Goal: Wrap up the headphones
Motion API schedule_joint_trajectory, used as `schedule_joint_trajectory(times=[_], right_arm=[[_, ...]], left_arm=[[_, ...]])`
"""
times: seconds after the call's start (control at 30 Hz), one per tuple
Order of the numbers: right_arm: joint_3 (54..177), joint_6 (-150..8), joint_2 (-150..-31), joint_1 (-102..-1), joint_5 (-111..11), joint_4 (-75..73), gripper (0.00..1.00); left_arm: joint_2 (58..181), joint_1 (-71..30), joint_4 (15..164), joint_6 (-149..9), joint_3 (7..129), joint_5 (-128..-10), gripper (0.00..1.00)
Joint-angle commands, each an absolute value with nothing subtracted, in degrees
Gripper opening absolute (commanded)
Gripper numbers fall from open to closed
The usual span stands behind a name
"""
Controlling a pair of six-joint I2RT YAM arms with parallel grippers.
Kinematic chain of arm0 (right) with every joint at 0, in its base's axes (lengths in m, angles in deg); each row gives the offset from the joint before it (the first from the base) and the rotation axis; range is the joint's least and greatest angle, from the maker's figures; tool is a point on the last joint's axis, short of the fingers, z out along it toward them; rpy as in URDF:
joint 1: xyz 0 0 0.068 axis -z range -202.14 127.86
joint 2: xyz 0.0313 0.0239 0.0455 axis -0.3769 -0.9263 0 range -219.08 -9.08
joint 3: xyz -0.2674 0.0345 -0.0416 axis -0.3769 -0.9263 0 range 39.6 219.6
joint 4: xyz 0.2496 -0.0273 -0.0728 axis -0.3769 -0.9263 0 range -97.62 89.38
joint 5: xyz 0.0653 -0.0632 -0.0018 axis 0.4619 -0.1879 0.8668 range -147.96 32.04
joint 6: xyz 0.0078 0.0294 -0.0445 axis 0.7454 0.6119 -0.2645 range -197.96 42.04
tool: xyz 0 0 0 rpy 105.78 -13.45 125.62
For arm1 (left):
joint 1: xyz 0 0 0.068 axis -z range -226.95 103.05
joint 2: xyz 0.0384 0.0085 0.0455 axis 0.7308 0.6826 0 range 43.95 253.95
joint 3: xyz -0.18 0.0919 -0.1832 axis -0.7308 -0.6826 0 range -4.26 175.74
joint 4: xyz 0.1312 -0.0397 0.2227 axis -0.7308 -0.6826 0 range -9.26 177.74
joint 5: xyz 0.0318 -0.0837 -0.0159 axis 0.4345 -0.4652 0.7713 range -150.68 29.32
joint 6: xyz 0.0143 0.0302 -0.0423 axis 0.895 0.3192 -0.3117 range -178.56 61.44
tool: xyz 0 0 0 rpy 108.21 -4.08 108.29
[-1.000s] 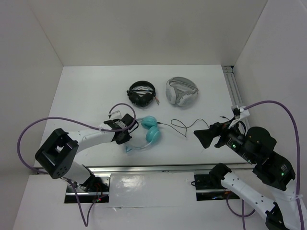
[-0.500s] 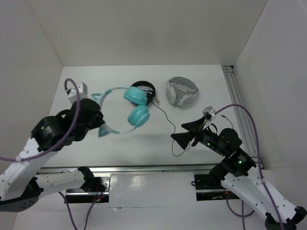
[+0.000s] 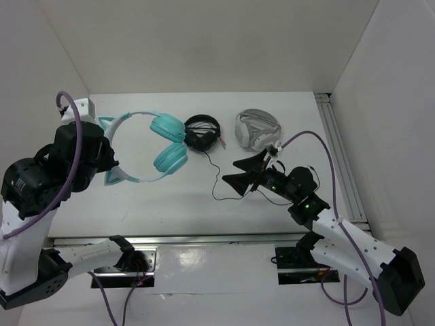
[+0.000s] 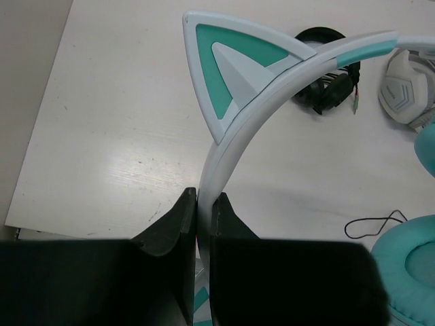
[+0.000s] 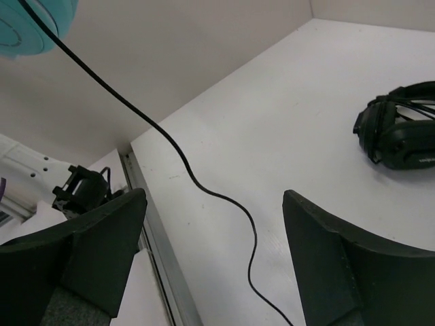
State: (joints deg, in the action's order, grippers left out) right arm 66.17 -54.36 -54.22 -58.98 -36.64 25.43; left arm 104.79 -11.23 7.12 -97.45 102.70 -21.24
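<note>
Top external view: within the last second the teal over-ear headphones, with a pale cat-eared headband, have gone from lying on the white tabletop to hanging in the air at the left. They are carried by the left claw, which is clenched on the headband between the two ears. The thin black cable now trails from the upper earcup down to the tabletop. The right claw has moved in from the right to just beside its middle stretch. The cable is therefore free to be wound, in my judgement. The black headphones and the white-grey headphones lie untouched behind. Left wrist view: both fingers of the left claw press flat on the headband, just below one cat ear. Right wrist view: the right claw is released, jaws spread wide, and the cable runs between them without touching either.
</note>
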Motion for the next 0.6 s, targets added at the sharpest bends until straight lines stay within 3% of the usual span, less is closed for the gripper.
schedule_joint_trajectory(times=[0.0,0.2,0.4,0.47,0.57], right_arm=[[63.78,-52.39,-56.7,-58.88,-33.71,39.26,0.87],[62.11,-50.98,-59.69,-58.88,-32.3,44.38,0.79],[60.52,-49.3,-70.06,-62.56,-30.18,55.46,0.72],[61.05,-51.92,-73.84,-64.93,-32.11,55.99,0.54],[61.58,-54.13,-75.87,-68.36,-36.95,54.84,0.15]], left_arm=[[104.68,-12.32,9.52,-96.53,105.43,-24.29,0.0],[105.83,-12.85,9.52,-96.53,107.45,-26.14,0.0],[105.83,-12.85,10.05,-97.05,108.07,-27.28,0.0],[105.83,-12.85,10.05,-97.05,108.07,-27.9,0.0],[105.83,-13.37,10.05,-97.05,108.07,-27.9,0.0]])
